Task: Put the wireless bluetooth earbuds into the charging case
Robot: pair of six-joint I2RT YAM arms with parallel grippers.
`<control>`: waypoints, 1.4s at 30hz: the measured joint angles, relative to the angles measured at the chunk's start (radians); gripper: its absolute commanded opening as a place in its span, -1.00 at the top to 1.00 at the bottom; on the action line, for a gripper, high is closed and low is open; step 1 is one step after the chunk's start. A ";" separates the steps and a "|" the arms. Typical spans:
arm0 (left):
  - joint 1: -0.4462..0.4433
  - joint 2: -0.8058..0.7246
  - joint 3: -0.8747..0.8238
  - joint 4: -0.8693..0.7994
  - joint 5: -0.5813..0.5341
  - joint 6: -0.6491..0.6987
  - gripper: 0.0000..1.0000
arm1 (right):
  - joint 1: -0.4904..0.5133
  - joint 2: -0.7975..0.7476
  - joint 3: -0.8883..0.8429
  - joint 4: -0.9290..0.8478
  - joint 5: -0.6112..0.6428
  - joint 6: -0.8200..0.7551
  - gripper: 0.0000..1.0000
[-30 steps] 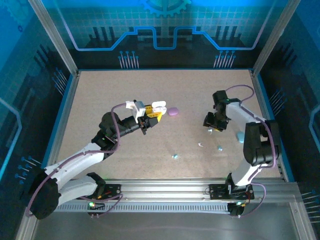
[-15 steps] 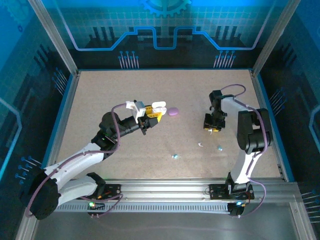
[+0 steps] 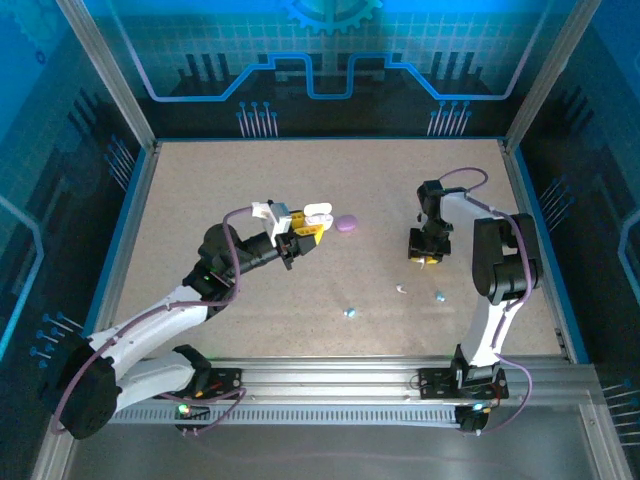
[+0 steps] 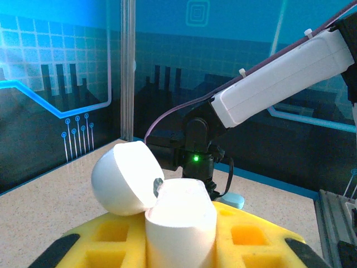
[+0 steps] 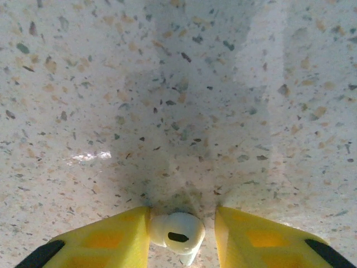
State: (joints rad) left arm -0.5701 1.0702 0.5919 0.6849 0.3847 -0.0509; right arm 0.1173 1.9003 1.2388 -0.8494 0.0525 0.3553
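Clamping open white case (image 4: 179,220) in left gripper (image 3: 306,234).
Bracketing white earbud (image 5: 177,232) with parted right gripper (image 5: 182,224); purple case (image 3: 346,223), stray buds (image 3: 349,312) nearby.

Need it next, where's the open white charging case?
In the top view the open white charging case is clamped in the left gripper, over mid-table, just left of the purple case.
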 measured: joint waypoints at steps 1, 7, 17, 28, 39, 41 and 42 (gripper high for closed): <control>0.000 0.000 0.000 0.000 0.000 0.000 0.54 | 0.000 0.001 0.000 -0.001 0.000 -0.002 0.32; 0.000 0.000 0.000 0.000 0.000 0.000 0.55 | 0.000 0.007 0.008 -0.011 0.005 -0.014 0.39; 0.000 0.000 0.000 0.000 0.000 0.000 0.55 | 0.000 0.009 0.012 -0.015 0.009 -0.016 0.47; -0.001 0.033 0.000 0.026 -0.007 -0.022 0.56 | 0.065 -0.227 0.003 0.018 -0.035 -0.005 0.46; -0.059 0.175 0.000 0.172 -0.057 -0.083 0.54 | 0.330 -0.635 0.064 0.155 0.051 -0.052 0.41; -0.074 0.188 0.000 0.195 -0.072 -0.083 0.55 | 0.362 -0.687 0.063 0.194 0.066 -0.068 0.40; -0.080 0.193 0.000 0.206 -0.079 -0.083 0.55 | 0.374 -0.710 0.063 0.213 0.072 -0.073 0.40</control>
State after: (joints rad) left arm -0.6502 1.2633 0.5919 0.8906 0.3054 -0.1341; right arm 0.4911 1.1900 1.3014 -0.6365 0.1246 0.2821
